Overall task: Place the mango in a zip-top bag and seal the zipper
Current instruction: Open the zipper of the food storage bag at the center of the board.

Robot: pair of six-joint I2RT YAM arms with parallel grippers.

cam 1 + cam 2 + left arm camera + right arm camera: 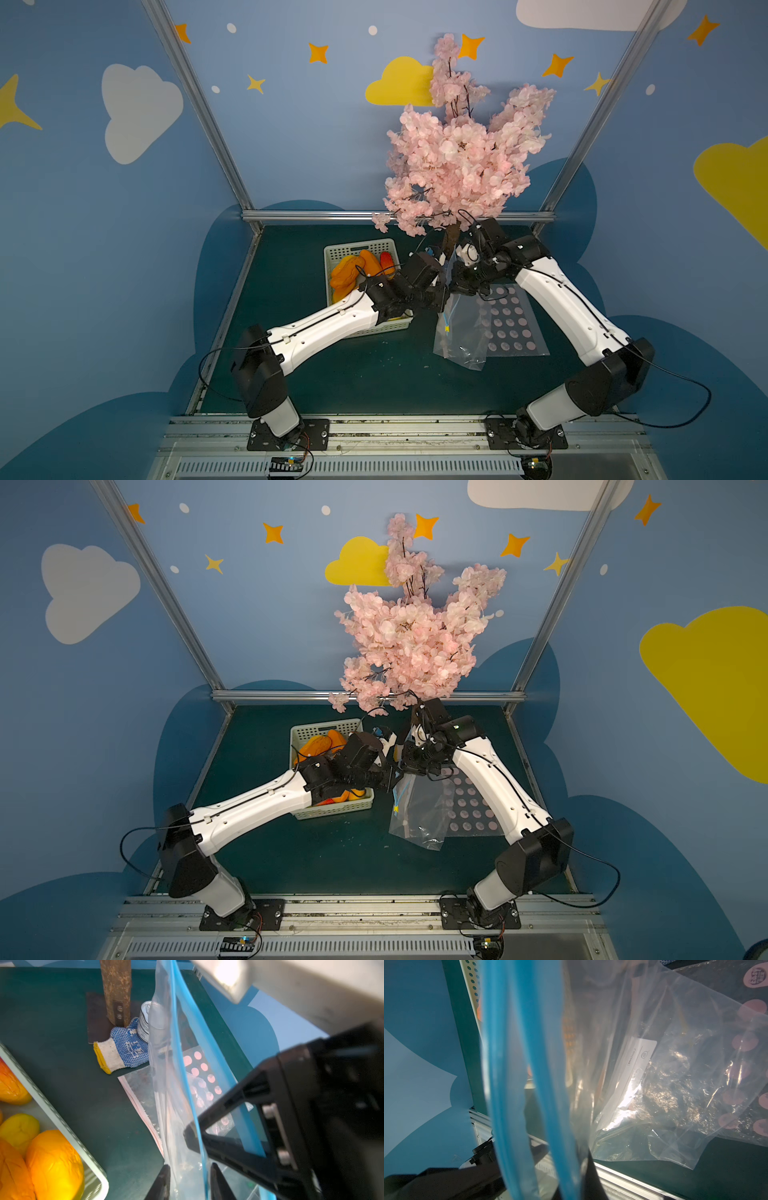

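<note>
The bag [675,1068] carries a white label [638,1049] printed with the word "content:" beside a small spiral logo, with a ruled line running along it. On the sheet [749,1041] under the bag, one pink dot [756,977] shows lettering that seems to begin "EASY"; the rest is too blurred to read. The glove [124,1049] bears a blue printed mark and the can [144,1022] a label, neither legible.
</note>
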